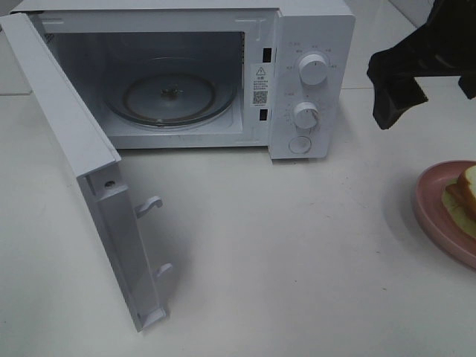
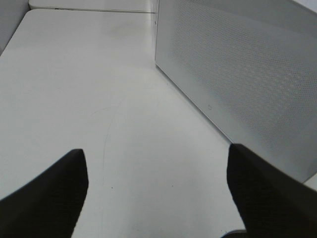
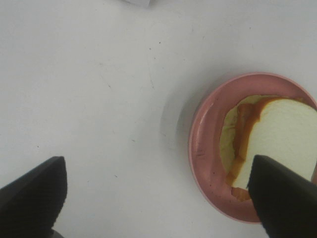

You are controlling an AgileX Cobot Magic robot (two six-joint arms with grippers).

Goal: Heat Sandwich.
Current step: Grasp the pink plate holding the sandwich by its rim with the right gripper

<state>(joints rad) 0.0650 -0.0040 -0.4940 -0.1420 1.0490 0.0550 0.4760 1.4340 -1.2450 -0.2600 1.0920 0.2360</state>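
The sandwich [image 1: 465, 195], white bread with brown crust, lies on a round pink plate [image 1: 431, 208] at the table's right edge. It also shows in the right wrist view [image 3: 282, 136], on the plate [image 3: 203, 148]. A white microwave [image 1: 312, 44] stands at the back with its door [image 1: 82, 163] swung wide open and a glass turntable [image 1: 169, 97] inside. My right gripper [image 1: 390, 104] hangs open above the table, left of and behind the plate; in its wrist view [image 3: 158, 198] it holds nothing. My left gripper [image 2: 156, 191] is open and empty over bare table beside the microwave's open door.
The microwave's open door juts out toward the table's front left, with two latch hooks [image 1: 149, 204] on its edge. Two control knobs [image 1: 313, 71] sit on the microwave's right panel. White tabletop [image 1: 282, 253] lies between the microwave and the plate.
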